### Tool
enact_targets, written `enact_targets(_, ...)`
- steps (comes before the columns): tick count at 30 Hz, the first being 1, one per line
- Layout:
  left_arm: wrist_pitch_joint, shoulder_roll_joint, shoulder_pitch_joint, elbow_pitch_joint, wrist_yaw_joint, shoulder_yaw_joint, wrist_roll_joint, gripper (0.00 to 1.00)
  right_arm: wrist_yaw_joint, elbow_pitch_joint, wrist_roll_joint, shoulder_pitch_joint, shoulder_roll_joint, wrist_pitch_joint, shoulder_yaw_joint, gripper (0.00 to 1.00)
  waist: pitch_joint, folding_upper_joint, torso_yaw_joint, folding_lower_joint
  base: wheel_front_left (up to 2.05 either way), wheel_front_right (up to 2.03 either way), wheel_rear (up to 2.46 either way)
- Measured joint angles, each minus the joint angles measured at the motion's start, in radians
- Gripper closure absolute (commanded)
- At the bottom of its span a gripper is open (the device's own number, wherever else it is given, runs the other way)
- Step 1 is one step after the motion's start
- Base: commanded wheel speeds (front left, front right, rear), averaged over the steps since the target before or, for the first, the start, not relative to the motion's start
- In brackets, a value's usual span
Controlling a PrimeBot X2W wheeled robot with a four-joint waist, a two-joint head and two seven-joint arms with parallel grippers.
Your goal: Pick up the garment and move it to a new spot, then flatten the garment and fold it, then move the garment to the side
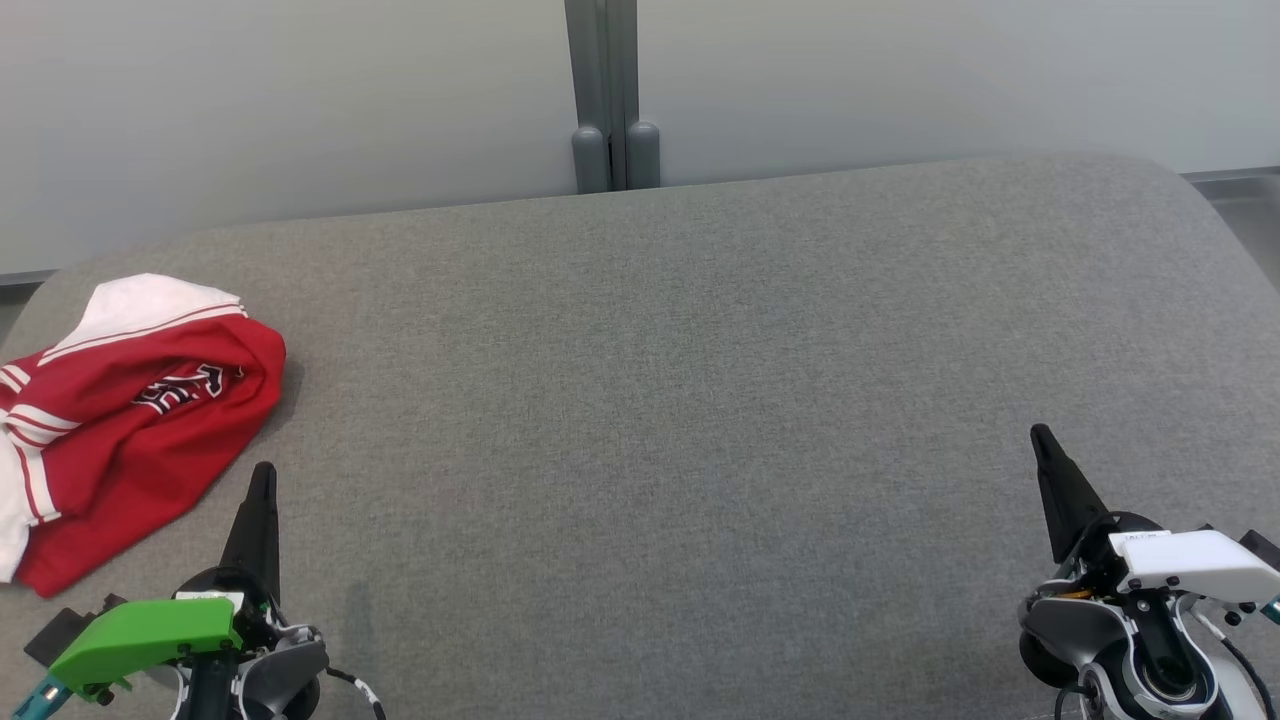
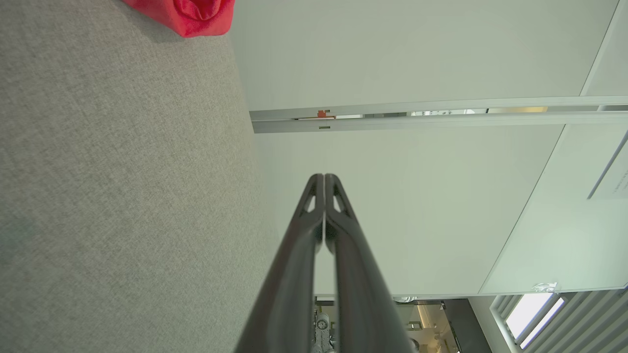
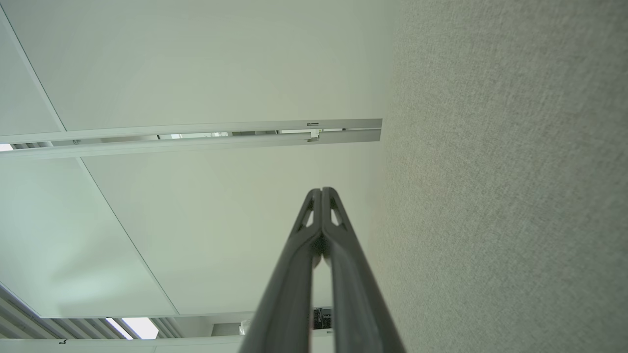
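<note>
A grey cloth-covered table (image 1: 660, 400) with rounded far corners, seen from above, with a pale wall (image 1: 300, 100) and a grey post (image 1: 605, 90) behind its far edge. The garment (image 1: 130, 430), a red jersey with white stripes, a white panel and dark lettering, lies crumpled in a loose heap against the table's left edge, about midway between the near and far edges, and part of it reaches past the picture's left side. The left gripper (image 1: 262, 480), under a green cover, sits at the near left corner with its two dark fingers pressed together and holding nothing; its tip points to the far edge and stands just beside the heap's near right side, apart from the cloth. The right gripper (image 1: 1040, 435), under a white cover, sits at the near right corner, likewise closed and empty, well apart from the jersey. Both look parked at rest, so the pick-up appears not yet begun. The broad middle of the table seems the likely spot for spreading and folding, and the left arm is better placed to reach first.
</note>
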Motion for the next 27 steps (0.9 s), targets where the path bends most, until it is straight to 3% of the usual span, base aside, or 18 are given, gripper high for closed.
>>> enact_targets(27, 0.000, 0.000, 0.000, 0.000, 0.000, 0.000, 0.000, 1.00, 0.000, 0.000, 0.000, 0.000, 0.000, 0.000, 0.000, 1.00, 0.000, 0.0000, 0.000, 0.0000, 0.00, 0.00, 0.00)
